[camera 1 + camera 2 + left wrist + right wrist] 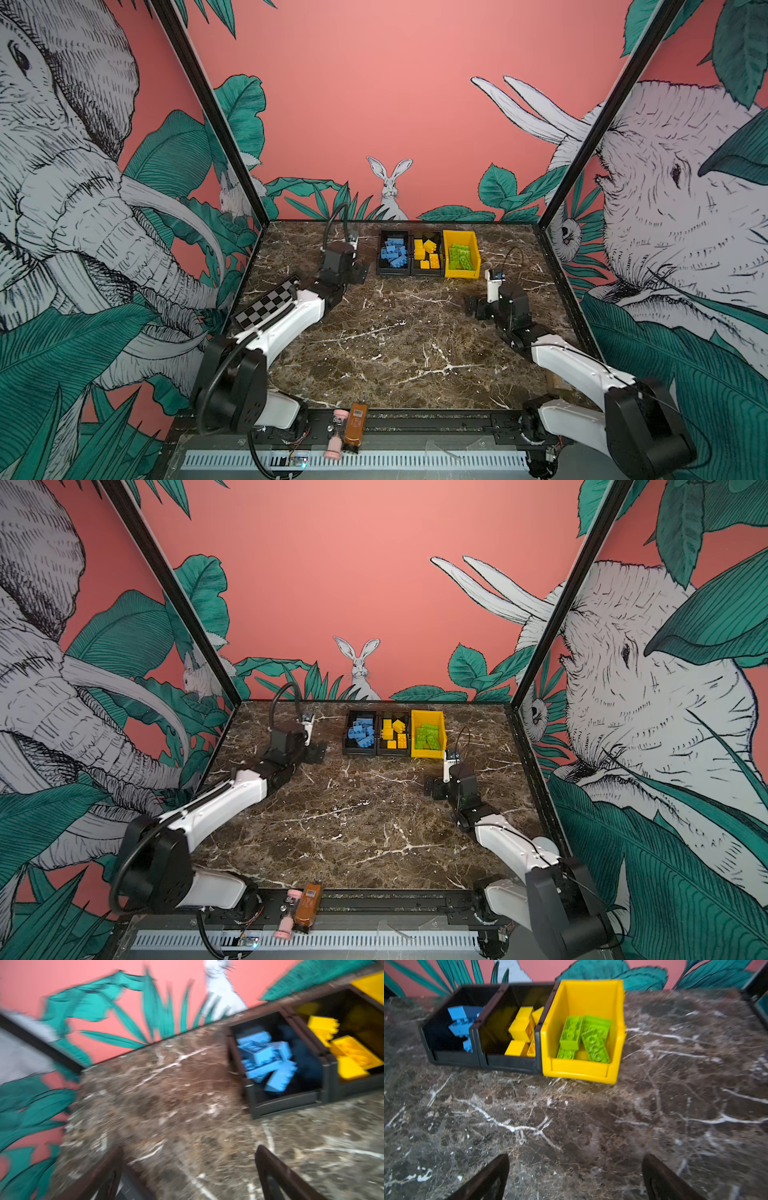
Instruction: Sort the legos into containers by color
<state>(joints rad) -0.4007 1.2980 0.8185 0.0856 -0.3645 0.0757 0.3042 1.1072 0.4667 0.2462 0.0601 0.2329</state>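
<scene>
The left gripper (189,1152) and right gripper (576,1157) stand wide and empty above the table (571,1115). We judge the chief risk a sideways sweep of the left one, near the left black bin (392,271), shoving the abutting row. We find blue legos (392,251) in that bin, yellow legos (428,252) in the middle black bin (426,272), and green legos (459,255) in the yellow bin (461,272).

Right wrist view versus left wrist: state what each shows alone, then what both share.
Right wrist only: the lime green legos in the yellow bin. Left wrist only: a corner of the checkered board. Both: blue legos in the end black bin, yellow legos in the middle black bin, part of the yellow bin, the marble table, and the open, empty left gripper or right gripper.
</scene>
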